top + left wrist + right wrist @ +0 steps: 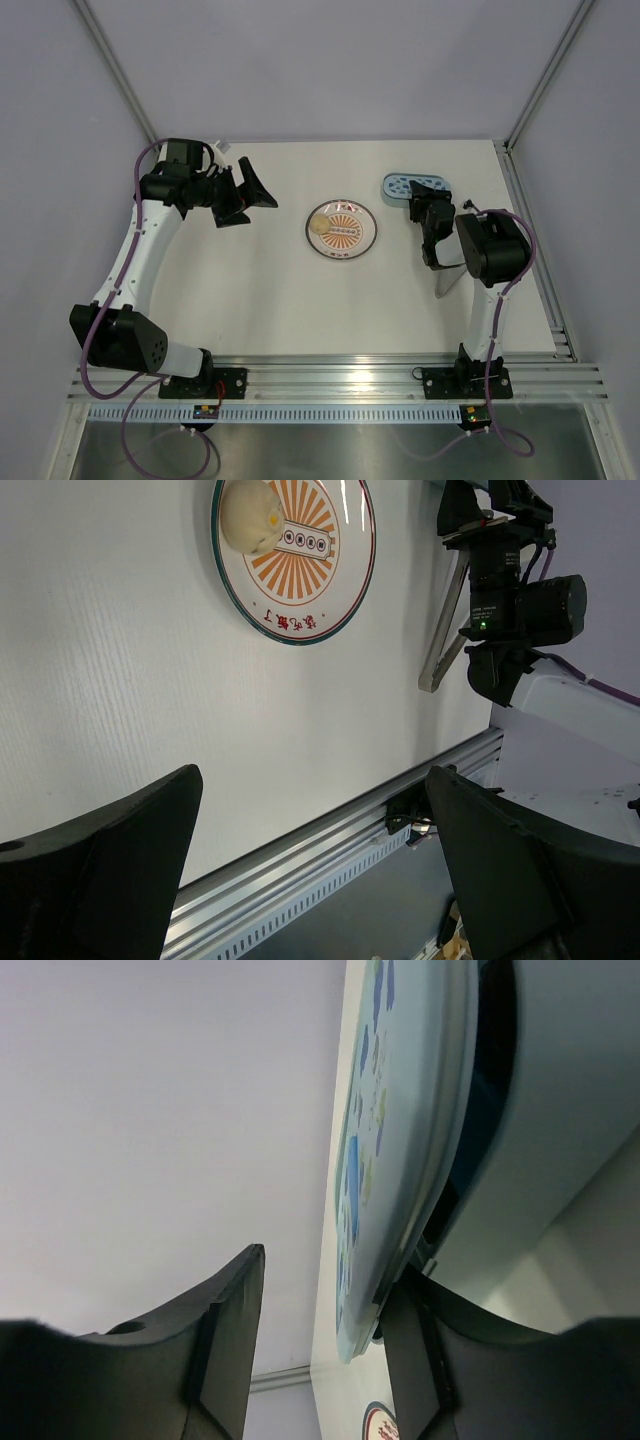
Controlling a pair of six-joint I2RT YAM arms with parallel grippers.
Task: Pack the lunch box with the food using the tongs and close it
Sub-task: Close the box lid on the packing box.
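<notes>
The patterned pale-blue lid (414,186) lies at the back right of the table. In the right wrist view the lid (400,1160) stands edge-on between the jaws, with the pale lunch box (560,1120) behind it across a dark gap. My right gripper (328,1265) is open: one finger touches the lid's rim, the other stands clear. From above, the right gripper (426,214) sits just in front of the lid. The silvery tongs (449,277) (445,640) lie on the table under the right arm. My left gripper (255,200) (312,780) hovers wide open and empty, left of the plate.
A white plate with an orange sunburst (352,236) (330,580) sits mid-table with one pale round piece of food (320,223) (250,515) on it. An aluminium rail (340,375) runs along the near edge. Frame posts and grey walls close in the sides and back.
</notes>
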